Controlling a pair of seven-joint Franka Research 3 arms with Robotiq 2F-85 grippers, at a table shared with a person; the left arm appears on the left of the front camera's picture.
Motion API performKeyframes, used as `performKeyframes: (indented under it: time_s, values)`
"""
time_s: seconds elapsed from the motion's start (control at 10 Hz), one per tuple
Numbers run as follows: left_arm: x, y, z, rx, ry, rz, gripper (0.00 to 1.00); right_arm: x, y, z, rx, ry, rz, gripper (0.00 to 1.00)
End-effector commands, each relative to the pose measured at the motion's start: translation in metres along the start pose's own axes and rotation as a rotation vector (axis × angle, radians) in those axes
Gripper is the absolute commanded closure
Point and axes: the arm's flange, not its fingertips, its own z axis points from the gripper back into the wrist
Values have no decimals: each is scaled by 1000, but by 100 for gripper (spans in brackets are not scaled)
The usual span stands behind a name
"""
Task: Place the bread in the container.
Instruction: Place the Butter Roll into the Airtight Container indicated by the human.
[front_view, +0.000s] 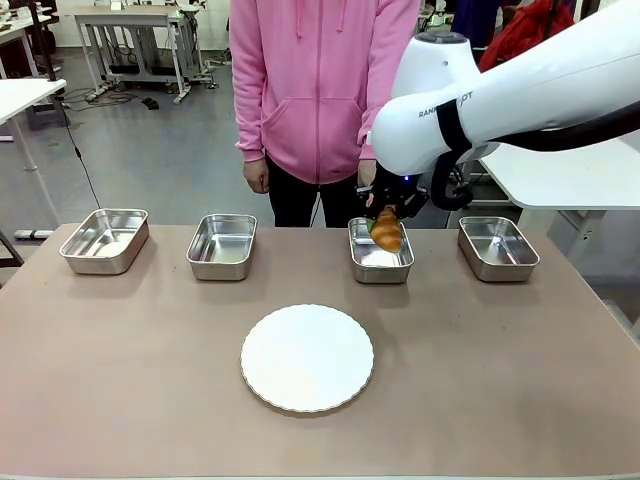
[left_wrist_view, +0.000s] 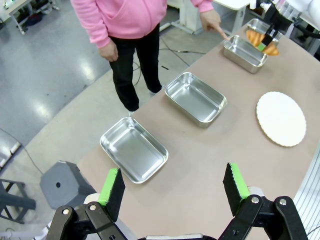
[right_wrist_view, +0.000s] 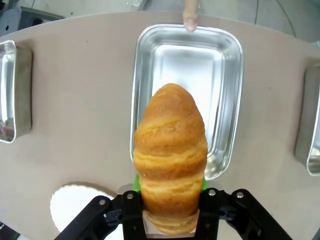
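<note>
The dark lettering on my right arm's white casing is partly hidden by a black band, so I am not reading it. My right hand (right_wrist_view: 170, 212) is pinching the bread (right_wrist_view: 171, 160), a golden-brown ridged croissant tapering to its tip, over the container (front_view: 381, 252), the third shiny steel tray from my left. A person's finger (right_wrist_view: 191, 15) is touching its far rim. My left hand (left_wrist_view: 174, 188) is hanging spread above the table (front_view: 150, 380).
</note>
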Motion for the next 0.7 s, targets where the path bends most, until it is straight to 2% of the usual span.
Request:
performKeyframes:
  time_s: [0.0, 0.1, 0.4, 0.6]
  values:
    - [0, -1, 1, -7, -12, -6, 0, -1, -3, 5, 52, -40, 18, 58]
    - [0, -1, 1, -7, -12, -6, 0, 0, 0, 0, 0, 0, 0, 58]
    - [0, -1, 1, -7, -12, -6, 0, 1, -1, -2, 8, -8, 3, 58]
    - [0, -1, 1, -7, -12, -6, 0, 24, -16, -26, 38, 29, -18, 58]
